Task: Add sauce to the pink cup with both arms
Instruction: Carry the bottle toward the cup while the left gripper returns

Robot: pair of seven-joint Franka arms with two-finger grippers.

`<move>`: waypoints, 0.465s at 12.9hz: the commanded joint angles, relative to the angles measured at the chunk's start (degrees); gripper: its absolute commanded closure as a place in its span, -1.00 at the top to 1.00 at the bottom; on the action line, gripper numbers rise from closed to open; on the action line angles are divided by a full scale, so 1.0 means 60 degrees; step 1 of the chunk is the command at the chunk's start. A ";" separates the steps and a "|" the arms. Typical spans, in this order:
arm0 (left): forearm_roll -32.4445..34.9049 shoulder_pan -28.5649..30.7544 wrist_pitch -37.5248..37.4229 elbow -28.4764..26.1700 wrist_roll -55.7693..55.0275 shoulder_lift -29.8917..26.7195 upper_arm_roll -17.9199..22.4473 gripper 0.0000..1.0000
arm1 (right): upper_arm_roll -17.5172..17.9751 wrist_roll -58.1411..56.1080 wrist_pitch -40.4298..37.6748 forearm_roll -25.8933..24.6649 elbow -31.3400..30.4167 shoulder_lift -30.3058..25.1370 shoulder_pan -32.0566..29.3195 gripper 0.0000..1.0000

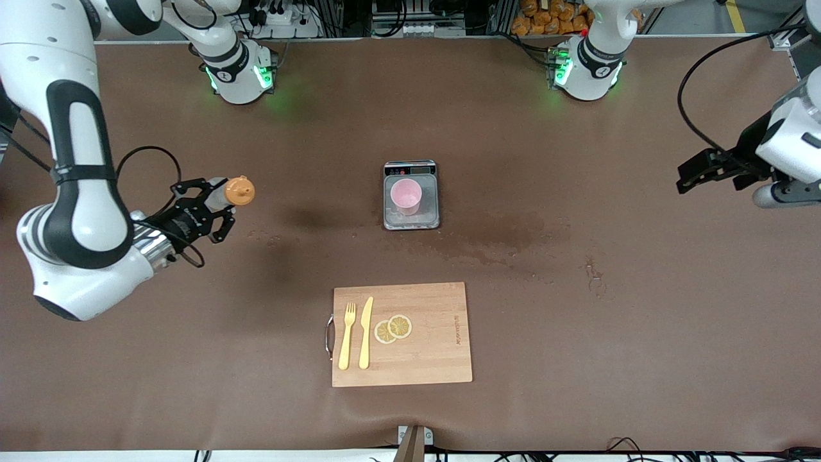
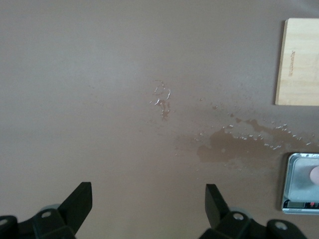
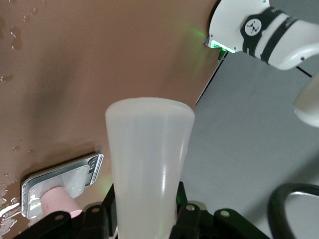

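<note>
The sauce bottle (image 1: 226, 192), whitish with an orange nozzle cap, hangs in the air over the right arm's end of the table, with my right gripper (image 1: 209, 205) shut on its body. In the right wrist view the bottle (image 3: 149, 159) fills the middle between the fingers of the right gripper (image 3: 144, 216). The pink cup (image 1: 406, 196) stands upright on a grey scale (image 1: 411, 219) at mid-table, well apart from the bottle, and shows as the cup (image 3: 56, 200) in that wrist view too. My left gripper (image 1: 694, 174) waits open and holds nothing, above the left arm's end of the table; its fingers (image 2: 82, 199) stand wide apart.
A wooden cutting board (image 1: 430, 346) with a yellow fork (image 1: 347, 335), a yellow knife (image 1: 365, 332) and lemon slices (image 1: 393, 328) lies nearer to the front camera than the scale. Wet stains (image 1: 507, 240) spread on the brown table beside the scale.
</note>
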 commanded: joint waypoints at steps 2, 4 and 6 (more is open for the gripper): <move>-0.0183 -0.0618 0.0001 -0.0718 0.0422 -0.0631 0.0953 1.00 | -0.0134 0.1640 0.0215 -0.0263 0.0227 -0.0169 0.0951 -0.11; -0.0168 -0.0723 0.0001 -0.0704 0.0890 -0.0602 0.1264 1.00 | -0.0119 0.2213 0.0405 -0.0381 0.0227 -0.0155 0.1333 -0.11; -0.0154 -0.0650 0.0001 -0.0660 0.0877 -0.0529 0.1206 1.00 | -0.0134 0.2958 0.0697 -0.0717 0.0227 -0.0126 0.1918 -0.12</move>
